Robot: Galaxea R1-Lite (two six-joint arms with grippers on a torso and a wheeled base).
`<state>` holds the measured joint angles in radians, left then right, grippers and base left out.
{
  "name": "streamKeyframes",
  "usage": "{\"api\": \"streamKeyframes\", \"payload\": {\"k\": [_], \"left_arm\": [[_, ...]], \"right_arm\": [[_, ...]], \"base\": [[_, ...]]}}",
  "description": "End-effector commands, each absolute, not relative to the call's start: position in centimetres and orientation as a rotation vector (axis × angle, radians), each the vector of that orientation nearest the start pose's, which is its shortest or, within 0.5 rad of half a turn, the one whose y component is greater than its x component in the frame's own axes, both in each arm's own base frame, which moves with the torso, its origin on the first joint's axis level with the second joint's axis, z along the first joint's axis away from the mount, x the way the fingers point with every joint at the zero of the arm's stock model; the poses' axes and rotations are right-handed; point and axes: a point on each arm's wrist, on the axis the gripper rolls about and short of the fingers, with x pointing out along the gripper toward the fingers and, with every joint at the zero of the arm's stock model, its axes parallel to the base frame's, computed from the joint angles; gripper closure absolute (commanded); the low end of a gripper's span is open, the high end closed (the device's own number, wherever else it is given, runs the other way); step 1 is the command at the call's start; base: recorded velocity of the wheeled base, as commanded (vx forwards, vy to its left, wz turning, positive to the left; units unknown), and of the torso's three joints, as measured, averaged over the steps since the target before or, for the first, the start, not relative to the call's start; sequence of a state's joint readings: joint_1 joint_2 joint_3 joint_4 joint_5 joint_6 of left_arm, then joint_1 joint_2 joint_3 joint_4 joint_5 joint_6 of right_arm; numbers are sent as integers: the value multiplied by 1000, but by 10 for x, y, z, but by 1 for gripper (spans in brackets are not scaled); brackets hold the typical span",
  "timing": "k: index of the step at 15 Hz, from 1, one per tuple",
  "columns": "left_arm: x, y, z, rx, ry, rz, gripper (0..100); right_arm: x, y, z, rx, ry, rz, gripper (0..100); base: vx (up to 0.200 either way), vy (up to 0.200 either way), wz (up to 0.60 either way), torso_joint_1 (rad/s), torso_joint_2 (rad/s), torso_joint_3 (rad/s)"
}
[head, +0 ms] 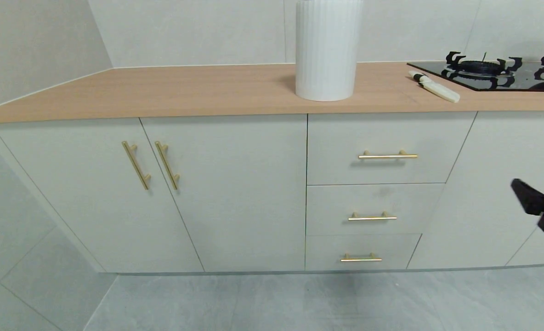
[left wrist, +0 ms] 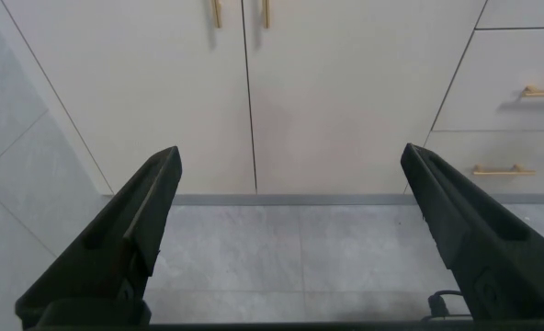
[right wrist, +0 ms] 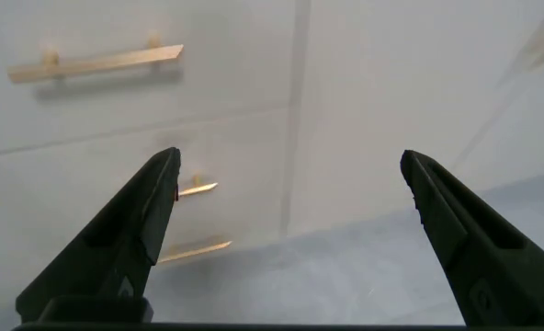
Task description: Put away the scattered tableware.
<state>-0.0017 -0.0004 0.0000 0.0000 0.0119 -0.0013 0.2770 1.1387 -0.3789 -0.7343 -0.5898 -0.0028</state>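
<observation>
A long bench (head: 184,92) with a wooden top runs across the scene, from the left wall to the far right. Below it, on the left, is a pale cupboard (head: 235,193) with two doors and two golden handles close together. To the right of it are three drawers (head: 382,138), one above the other, each with a golden bar handle. The floor (head: 253,303) in front has grey tiles. On the bench, above the drawers, a tall white ribbed container (head: 328,50) stands upright. Farther right a black gas hob (head: 497,76) is set into the top. The tableware (head: 433,86), a pale long piece with a dark band, possibly a knife, lies flat on the bench just left of the hob. The right gripper (right wrist: 289,158) is low at the right, in front of the panel right of the drawers, its jaws wide apart and holding nothing. The left gripper (left wrist: 289,152) is low near the floor before the cupboard doors, also wide apart and empty.
</observation>
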Motion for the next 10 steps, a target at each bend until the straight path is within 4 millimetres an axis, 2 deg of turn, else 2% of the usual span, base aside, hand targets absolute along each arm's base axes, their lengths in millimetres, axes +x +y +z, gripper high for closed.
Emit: {"api": "streamKeyframes", "payload": {"k": [1, 4, 6, 8, 10], "left_arm": [[-23, 0, 75, -2, 0, 11, 0], [-23, 0, 75, -2, 0, 11, 0], [-23, 0, 75, -2, 0, 11, 0], [-23, 0, 75, -2, 0, 11, 0], [-23, 0, 75, -2, 0, 11, 0]], "right_arm": [[56, -3, 220, -70, -147, -435, 0], [-7, -13, 203, -103, -173, -542, 0], [-38, -13, 184, -110, -186, -553, 0], [-60, -13, 169, -107, -219, -531, 0], [-69, -12, 161, -113, -221, -558, 0]], "base": [[0, 0, 0, 0, 0, 0], [0, 0, 0, 0, 0, 0], [0, 0, 0, 0, 0, 0], [0, 0, 0, 0, 0, 0], [0, 0, 0, 0, 0, 0]]}}
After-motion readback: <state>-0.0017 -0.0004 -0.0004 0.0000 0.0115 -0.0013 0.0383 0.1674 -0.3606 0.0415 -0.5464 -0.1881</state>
